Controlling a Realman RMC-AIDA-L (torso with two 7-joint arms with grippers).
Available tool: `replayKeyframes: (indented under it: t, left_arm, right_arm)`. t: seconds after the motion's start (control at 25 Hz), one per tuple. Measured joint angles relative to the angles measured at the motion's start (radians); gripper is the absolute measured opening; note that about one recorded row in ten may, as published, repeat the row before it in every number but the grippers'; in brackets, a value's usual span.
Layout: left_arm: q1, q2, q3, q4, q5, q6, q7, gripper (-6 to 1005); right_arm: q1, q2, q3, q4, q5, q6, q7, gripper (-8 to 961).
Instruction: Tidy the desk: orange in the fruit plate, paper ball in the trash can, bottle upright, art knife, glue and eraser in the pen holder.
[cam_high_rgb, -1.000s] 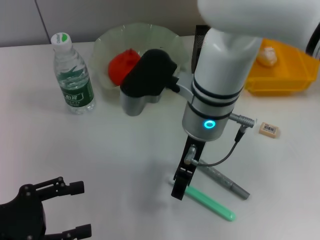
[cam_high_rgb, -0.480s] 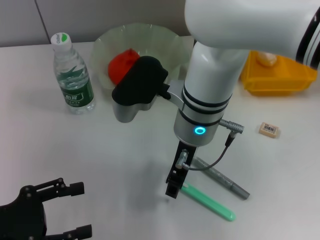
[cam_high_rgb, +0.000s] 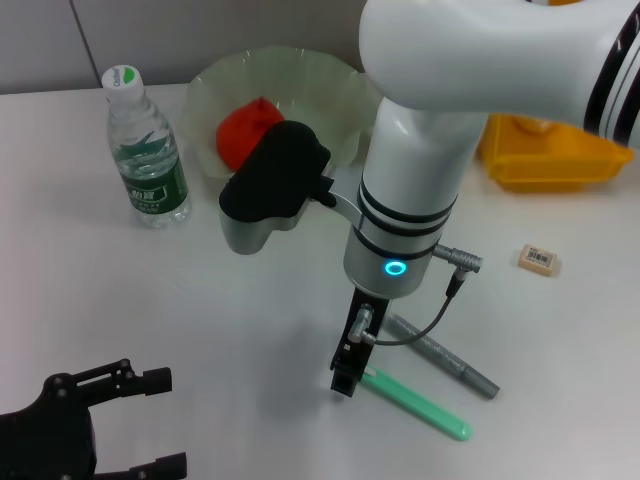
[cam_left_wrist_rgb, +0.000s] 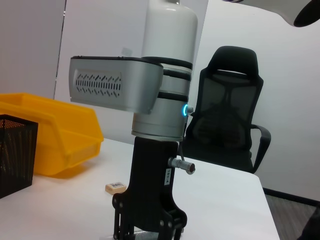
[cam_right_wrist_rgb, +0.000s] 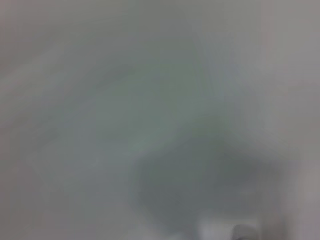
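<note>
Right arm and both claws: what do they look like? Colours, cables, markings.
The right arm is glossy white with black bands and a silver cuff bearing a lit cyan ring. A black-and-silver camera pod juts from the wrist, and a grey cable loops from a metal plug to the slim black right claw. The left claw is matte black with screwed, jointed fingers.

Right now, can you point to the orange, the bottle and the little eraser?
orange (cam_high_rgb: 245, 133), head view, its bright side showing in the bowl.
bottle (cam_high_rgb: 148, 162), head view, its green label.
eraser (cam_high_rgb: 539, 259), head view, its barcode sticker.
</note>
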Motion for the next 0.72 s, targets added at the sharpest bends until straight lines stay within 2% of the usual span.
replayKeyframes:
  t: [0.72]
  left_arm:
    - [0.000, -0.002, 0.000, 0.000, 0.000, -0.001, 0.000, 802]
  right_arm:
    - [0.000, 0.000, -0.053, 0.002, 0.013, 0.005, 0.004, 436]
